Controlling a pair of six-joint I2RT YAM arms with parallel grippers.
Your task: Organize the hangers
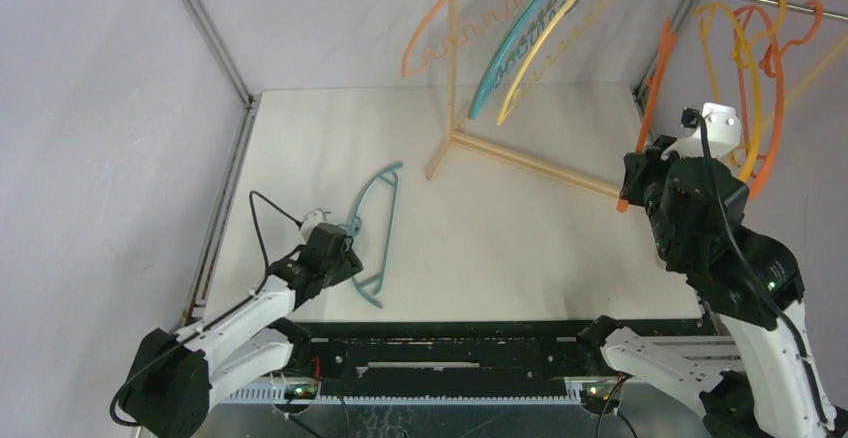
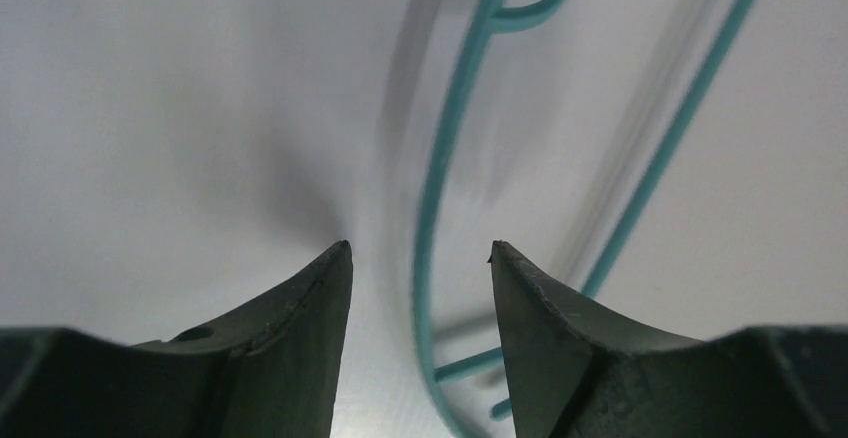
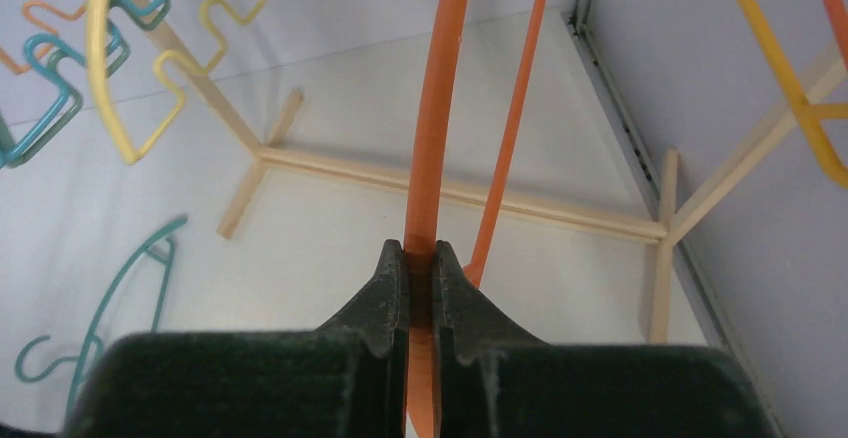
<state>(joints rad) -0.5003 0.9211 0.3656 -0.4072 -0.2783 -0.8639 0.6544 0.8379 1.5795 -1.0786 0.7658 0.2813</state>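
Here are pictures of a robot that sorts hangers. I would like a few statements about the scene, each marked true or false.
1. The right gripper is closed on an orange hanger. True.
2. The left gripper is clamped shut on a teal hanger. False: its jaws are open, and the teal hanger is not gripped.
3. The teal hanger lies flat on the table. True.
4. The rack carries no hangers. False: several hang there, among them a yellow hanger.
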